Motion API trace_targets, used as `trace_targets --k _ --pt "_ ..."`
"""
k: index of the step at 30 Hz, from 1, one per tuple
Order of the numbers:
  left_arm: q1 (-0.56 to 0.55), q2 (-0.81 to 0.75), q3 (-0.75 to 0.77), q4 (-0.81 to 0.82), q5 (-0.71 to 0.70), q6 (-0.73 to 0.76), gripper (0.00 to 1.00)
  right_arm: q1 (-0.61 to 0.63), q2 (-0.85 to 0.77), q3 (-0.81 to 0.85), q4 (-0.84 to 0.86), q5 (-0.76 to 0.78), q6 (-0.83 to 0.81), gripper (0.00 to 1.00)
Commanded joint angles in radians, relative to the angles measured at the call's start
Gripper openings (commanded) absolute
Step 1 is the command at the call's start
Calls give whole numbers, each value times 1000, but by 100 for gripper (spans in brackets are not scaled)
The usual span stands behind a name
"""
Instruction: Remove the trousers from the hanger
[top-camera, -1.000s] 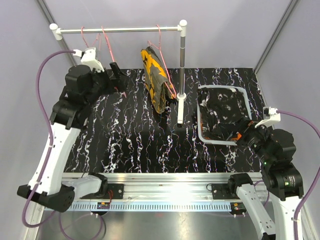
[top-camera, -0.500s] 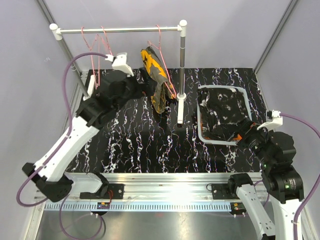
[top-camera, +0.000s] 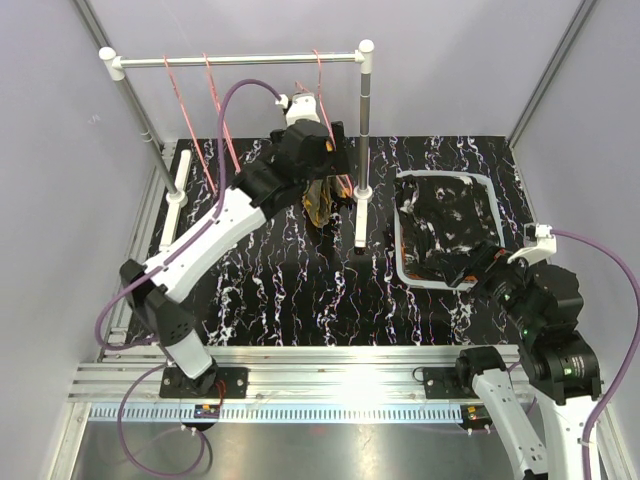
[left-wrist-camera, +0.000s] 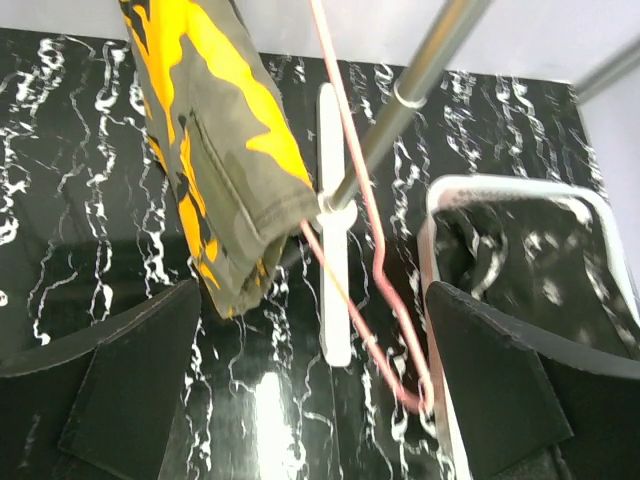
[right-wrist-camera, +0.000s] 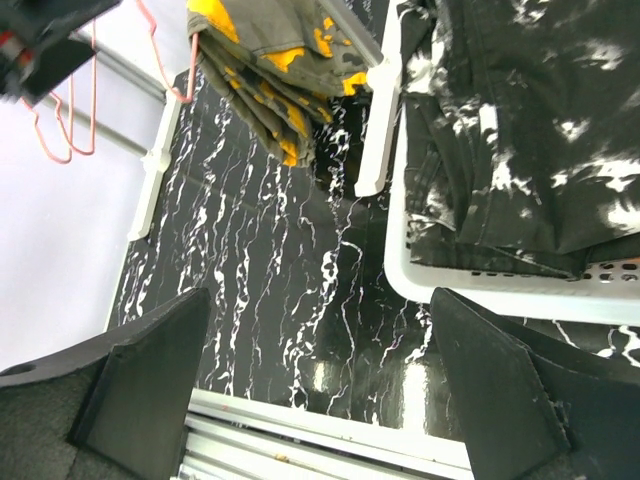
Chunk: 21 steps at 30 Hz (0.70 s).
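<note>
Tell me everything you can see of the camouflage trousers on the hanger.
The camouflage trousers are olive cloth with bright orange and black patches and a stitched pocket seam. Folded, they drape over a thin pink wire hanger hooked on the metal rail, hanging beside the rack's upright post above the black marbled table. The left claw is open near their lower end, not gripping them.

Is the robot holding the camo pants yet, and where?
Nothing is held. The left gripper is open near the camouflage trousers; the right gripper is open and empty too.
</note>
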Motion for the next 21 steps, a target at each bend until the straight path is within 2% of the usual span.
trace_targets --k 1,3,5,8,12,13,17,19,20,21 --pt "-6 75 123 6 -125 -1 99 -2 -15 -10 30 -41 11 99" --pt "-10 130 180 -52 -164 13 99 -3 -17 -18 30 -42 13 99" --pt "-17 231 316 -123 -248 30 99 -3 -17 -19 26 -50 7 100" --pt "-22 342 468 -242 -323 63 86 -3 -23 -21 26 -50 2 99" --pt "-22 370 467 -270 -366 99 58 -3 -27 -30 33 -58 4 100" --pt "-22 368 458 -266 -377 105 46 -3 -26 -35 38 -61 4 100" --pt "-22 341 415 -247 -385 119 31 -3 -23 -47 52 -71 16 99" --pt "-20 327 403 -238 -385 126 18 -2 -18 -50 56 -77 19 99" --pt "-19 324 400 -238 -386 128 7 -3 -18 -50 58 -82 22 99" --pt "-19 318 398 -238 -386 129 0 -3 -18 -51 58 -84 24 100"
